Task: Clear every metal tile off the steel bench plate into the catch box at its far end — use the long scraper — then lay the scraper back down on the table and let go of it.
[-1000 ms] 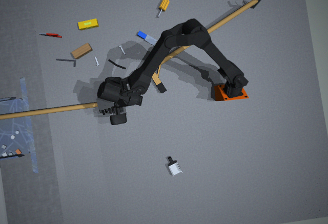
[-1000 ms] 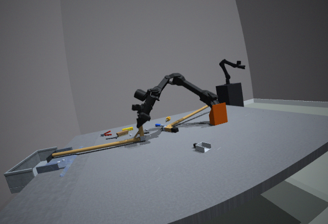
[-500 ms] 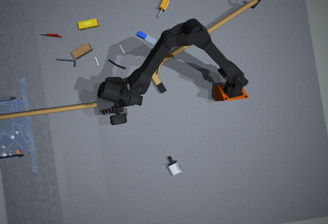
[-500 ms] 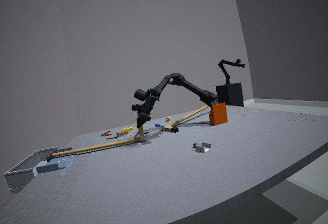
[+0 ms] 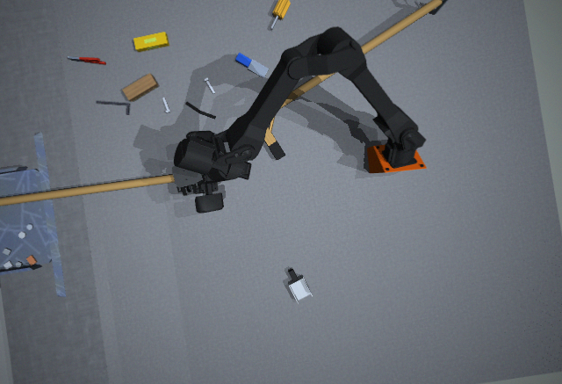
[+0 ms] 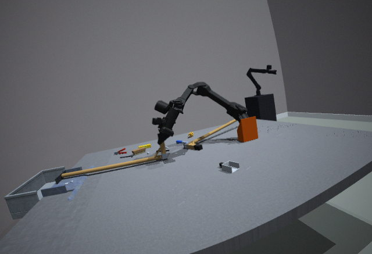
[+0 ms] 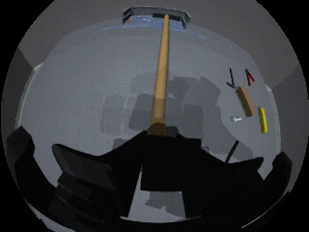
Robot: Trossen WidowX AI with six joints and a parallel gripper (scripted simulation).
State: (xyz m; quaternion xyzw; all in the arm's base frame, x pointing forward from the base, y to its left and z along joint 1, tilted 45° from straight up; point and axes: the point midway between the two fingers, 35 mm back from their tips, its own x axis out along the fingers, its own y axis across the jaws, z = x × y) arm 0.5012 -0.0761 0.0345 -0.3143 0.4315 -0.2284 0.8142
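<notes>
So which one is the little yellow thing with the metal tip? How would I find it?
Start at the orange base where the black arm stands, then look toward the far side of the table, past the long wooden pole lying behind the arm. The stubby screwdriver lies alone there. Its ribbed yellow handle and short silver shaft set it apart from the flat yellow block farther along.

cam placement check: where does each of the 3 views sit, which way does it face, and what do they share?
Top: overhead, looking straight down on the table; shows the whole arm, its orange base, and the gripper shut on the long scraper.
Exterior: low, off the table's side, looking across it; arm in profile, catch box at left.
Wrist: on the gripper, facing along the scraper's pole toward the catch box; only dark gripper parts show.
Shared: the scraper pole and yellow block appear in all three.
</notes>
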